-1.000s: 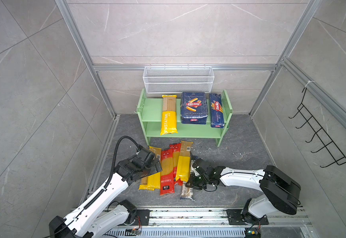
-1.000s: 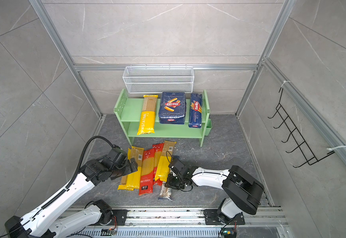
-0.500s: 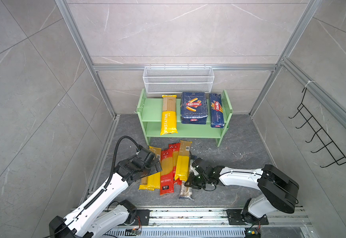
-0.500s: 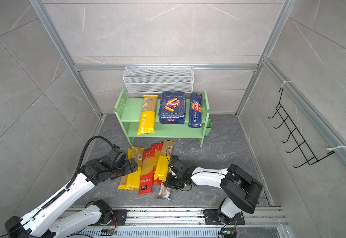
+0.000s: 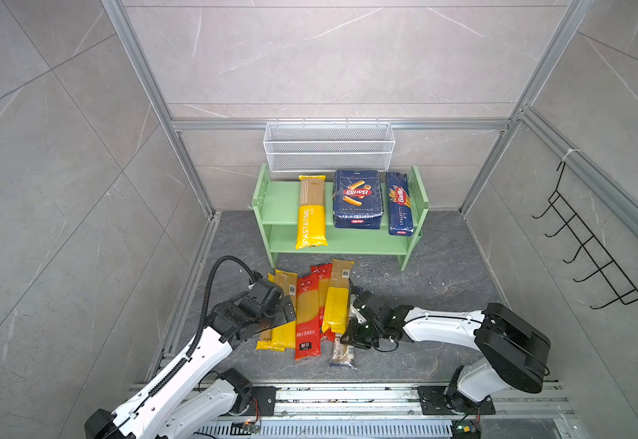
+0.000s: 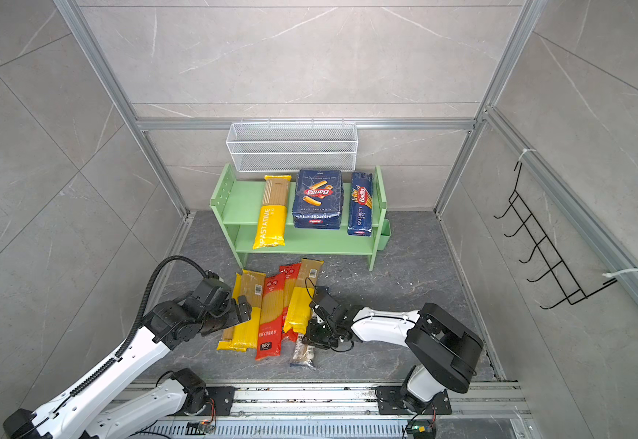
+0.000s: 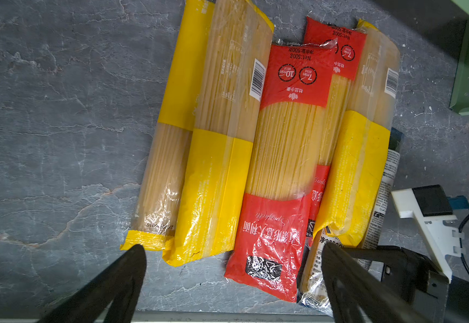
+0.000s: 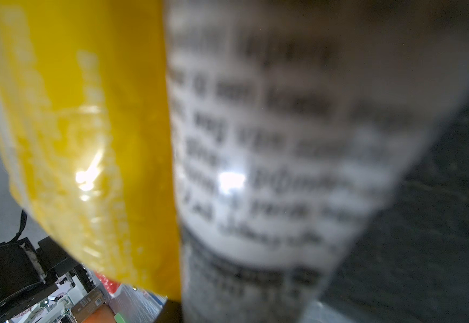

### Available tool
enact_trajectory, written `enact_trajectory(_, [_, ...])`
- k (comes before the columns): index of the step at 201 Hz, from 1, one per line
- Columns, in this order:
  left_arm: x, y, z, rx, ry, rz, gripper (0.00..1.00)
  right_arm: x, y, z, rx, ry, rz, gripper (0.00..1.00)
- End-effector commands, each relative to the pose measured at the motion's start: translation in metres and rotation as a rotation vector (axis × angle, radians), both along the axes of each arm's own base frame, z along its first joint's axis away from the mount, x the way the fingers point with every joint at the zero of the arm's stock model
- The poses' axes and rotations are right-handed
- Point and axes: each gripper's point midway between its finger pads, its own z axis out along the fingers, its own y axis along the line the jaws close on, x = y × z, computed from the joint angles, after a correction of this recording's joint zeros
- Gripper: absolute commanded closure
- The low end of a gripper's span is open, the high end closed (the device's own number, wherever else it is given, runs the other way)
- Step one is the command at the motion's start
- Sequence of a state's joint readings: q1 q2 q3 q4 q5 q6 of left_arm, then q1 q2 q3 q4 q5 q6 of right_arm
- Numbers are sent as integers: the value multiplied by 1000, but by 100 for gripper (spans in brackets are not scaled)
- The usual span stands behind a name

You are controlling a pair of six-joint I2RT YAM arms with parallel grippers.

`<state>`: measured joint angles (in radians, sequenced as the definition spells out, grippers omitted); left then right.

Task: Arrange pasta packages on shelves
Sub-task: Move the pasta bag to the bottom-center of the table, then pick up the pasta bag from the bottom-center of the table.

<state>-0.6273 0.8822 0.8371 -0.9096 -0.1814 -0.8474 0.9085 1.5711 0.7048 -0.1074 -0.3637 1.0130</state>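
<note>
While the left gripper [image 7: 232, 246] hangs over the near ends of the floor pile, jaws spread wide and holding nothing, here's the count: nine pasta packages.

Three lie on the top board of the green shelves [image 5: 279, 205]: one yellow spaghetti pack [image 5: 311, 213], one wide Barilla pack [image 5: 357, 199] and one narrow Barilla pack [image 5: 400, 205]. The yellow and the narrow blue one hang over the front edge.

Six lie on the floor [image 5: 443, 289] just in front: three yellow bags [image 7: 222, 134], two red bags [image 7: 286, 145] and one clear bag [image 5: 343, 353].

The far red bag is mostly buried, and the clear bag's far end slips under the yellow bag beside it. The right gripper [image 5: 351, 336] is squeezed most of the way shut, low against that clear bag. Its wrist view is a blur of yellow film and printed label, so I can't tell if it has film pinched.

For room, there's open board beside the yellow spaghetti pack, and bare floor between the pile and the shelf legs.
</note>
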Motion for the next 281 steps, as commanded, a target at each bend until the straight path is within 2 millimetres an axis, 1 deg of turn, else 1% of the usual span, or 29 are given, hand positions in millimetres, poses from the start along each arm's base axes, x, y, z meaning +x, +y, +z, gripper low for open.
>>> enact_trajectory(1, [0, 5, 4, 15, -23, -3, 0, -8, -7, -28, -57, 5, 46, 100])
enact_trajectory(24, [-2, 7, 8, 13, -30, -1, 0, -11, -5, -20, -5, 7, 39, 100])
enact_trajectory(69, [-3, 8, 15, 1, -40, 8, 0, -16, -15, 5, 99, -18, 13, 100])
enact_trajectory(97, [-1, 5, 18, -14, -42, 11, 0, -16, -14, 22, 161, -35, 20, 100])
enact_trajectory(126, [3, 2, 19, -18, -38, 16, 0, -18, -11, 37, 238, -10, 3, 100])
enact_trajectory(164, [10, -2, 26, -15, -42, 21, 0, -20, -17, 56, 271, -25, 7, 100])
enact_trajectory(202, [17, -5, 34, -17, -52, 30, 1, -25, -29, 86, 269, -78, 37, 100])
enact_trajectory(233, [19, -7, 35, -19, -50, 34, 1, -29, -37, 108, 277, -119, 50, 100])
enact_trajectory(266, [20, -5, 37, -15, -55, 44, 0, -32, -33, 123, 322, -116, 63, 100])
enact_trajectory(281, [18, -3, 37, -9, -55, 47, 1, -34, -30, 135, 362, -116, 75, 100])
